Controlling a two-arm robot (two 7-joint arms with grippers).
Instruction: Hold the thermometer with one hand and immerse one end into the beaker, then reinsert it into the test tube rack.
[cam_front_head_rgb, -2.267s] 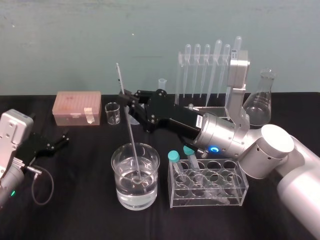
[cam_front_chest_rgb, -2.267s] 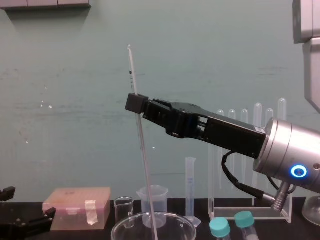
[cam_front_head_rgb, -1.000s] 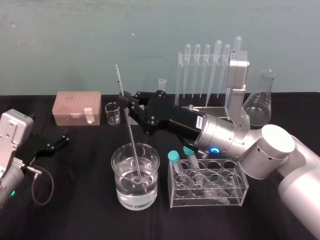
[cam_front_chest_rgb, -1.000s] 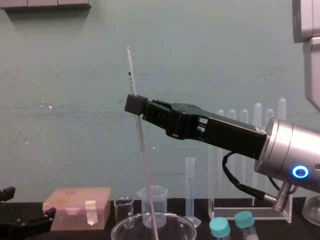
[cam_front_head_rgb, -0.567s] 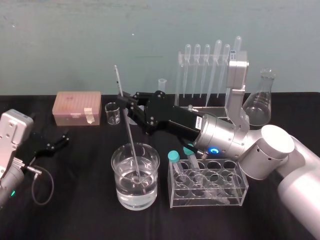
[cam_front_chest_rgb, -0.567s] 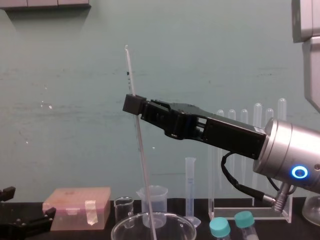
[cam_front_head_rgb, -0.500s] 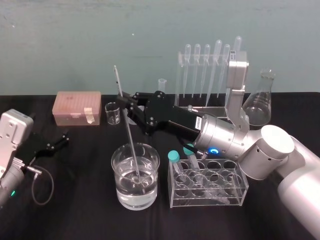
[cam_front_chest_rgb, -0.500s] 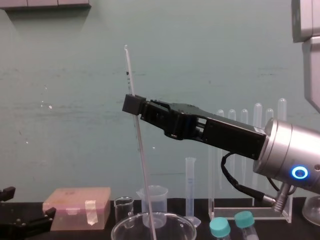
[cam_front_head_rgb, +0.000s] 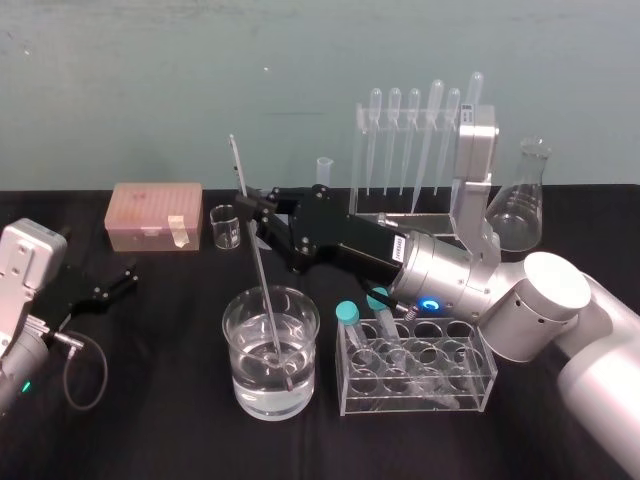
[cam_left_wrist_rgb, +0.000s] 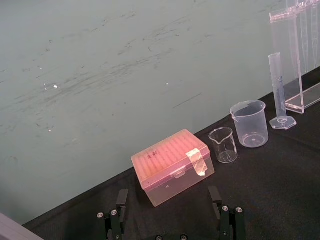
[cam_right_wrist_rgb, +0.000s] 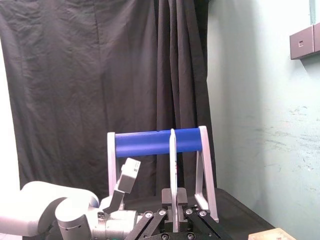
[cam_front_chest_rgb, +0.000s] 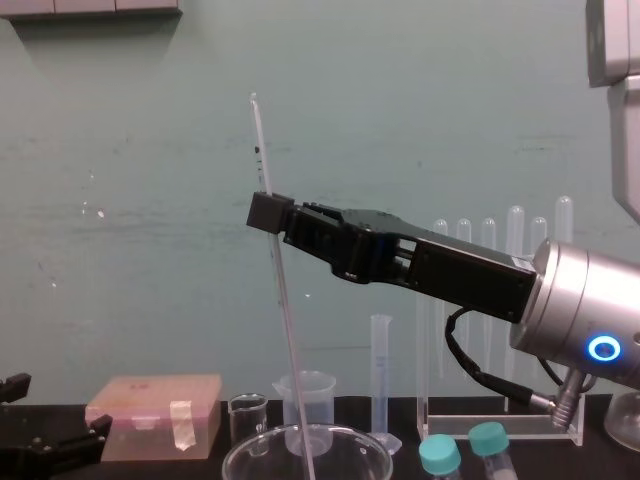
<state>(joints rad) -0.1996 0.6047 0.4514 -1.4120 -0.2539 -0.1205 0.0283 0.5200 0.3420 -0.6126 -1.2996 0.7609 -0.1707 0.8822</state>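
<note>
**Thermometer dipped in beaker, right gripper holding**

- Right gripper (cam_front_head_rgb: 250, 206) (cam_front_chest_rgb: 268, 212): long, black, on a silver arm with a lit blue ring. It reaches in from right of the beaker (cam_front_head_rgb: 300, 385) and sits above the rim's far side. The fingers are clamped on the thermometer (cam_front_head_rgb: 258, 285) (cam_front_chest_rgb: 285, 330), well above its middle.
- Left gripper (cam_front_head_rgb: 115, 280) (cam_left_wrist_rgb: 170, 220): low on the black cloth, well left of the beaker. Its fingers are spread and hold nothing.
- Pipette rack (cam_front_chest_rgb: 500, 428) (cam_left_wrist_rgb: 287, 55): tall clear acrylic frame, behind the beaker and off to its right. Pipettes (cam_front_head_rgb: 413, 140) hang in a row from its top bar.
- Beaker: wide, clear, part filled with water, at the front centre of the table.
- Small tube stand (cam_front_head_rgb: 420, 385): just right of the beaker, with two teal-capped tubes at its near-beaker end.
- Pink tip box (cam_front_head_rgb: 155, 215): behind the beaker, to its left.
- Thermometer: the lower end is under the water in the beaker. The rod leans, with its top tipped left and away and well above the gripper. Whether the tip touches the beaker's floor, I can't make out.
</note>
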